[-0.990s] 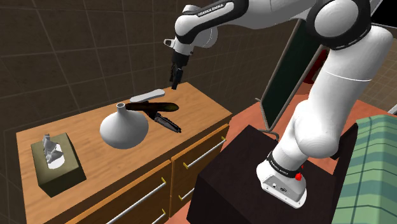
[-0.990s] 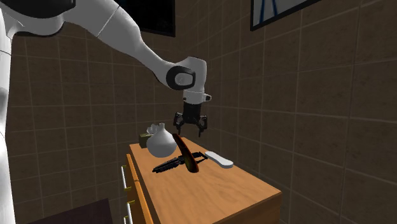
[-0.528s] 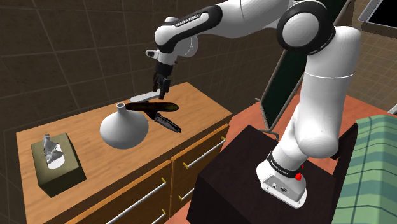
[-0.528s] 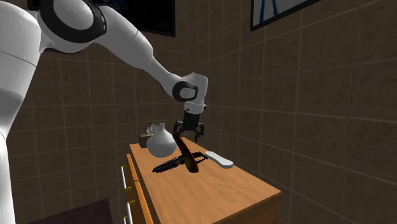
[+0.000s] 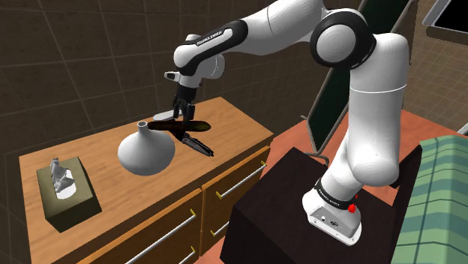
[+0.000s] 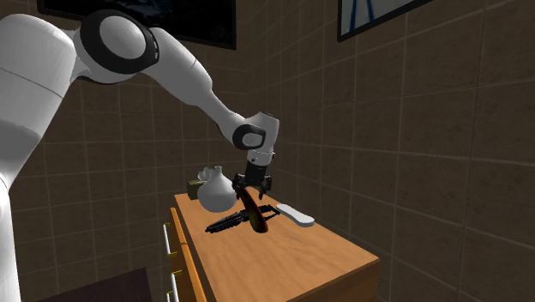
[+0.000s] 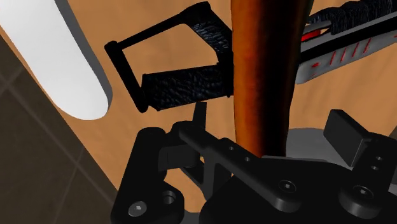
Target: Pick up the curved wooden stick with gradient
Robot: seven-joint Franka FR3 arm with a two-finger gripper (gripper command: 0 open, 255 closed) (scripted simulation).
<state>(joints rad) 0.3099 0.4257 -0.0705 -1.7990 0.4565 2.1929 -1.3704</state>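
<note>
On the light wooden dresser top (image 5: 234, 126) (image 6: 302, 257) (image 7: 127, 19) lies the curved wooden stick (image 5: 199, 125) (image 6: 255, 216) (image 7: 264, 70), dark brown shading to reddish orange. It rests across a black-handled tool with a grey blade marked in red (image 5: 199, 144) (image 6: 227, 225) (image 7: 184, 83). In the shoulder view one end of the stick comes close to the neck of a white round-bellied vase (image 5: 146, 154) (image 6: 216, 195); whether they touch cannot be told.

Directly over the stick's middle is the all-black two-finger gripper (image 5: 181, 118) (image 6: 251, 184) (image 7: 272, 121), pointing down at it. The wrist view shows its fingers (image 7: 347, 132) standing apart, one on each side of the stick, with a gap between each finger and the wood, so the stick is not clasped and lies on the tool and dresser.

Just beyond the stick, toward the brown tiled wall, lies a flat white oblong object (image 5: 169, 115) (image 6: 297, 214) (image 7: 76, 57), near the tool's looped handle. At the dresser's far end in the shoulder view's left, well apart from the stick, sits an olive-green tissue box (image 5: 69, 201) with white tissue sticking up. The dresser front shows drawers with pale bar handles (image 5: 241, 180). The white arm (image 5: 371, 127) (image 6: 171, 69) rises from a dark box stand (image 5: 274, 206) on a reddish floor, beside a green plaid surface (image 5: 442, 195).
</note>
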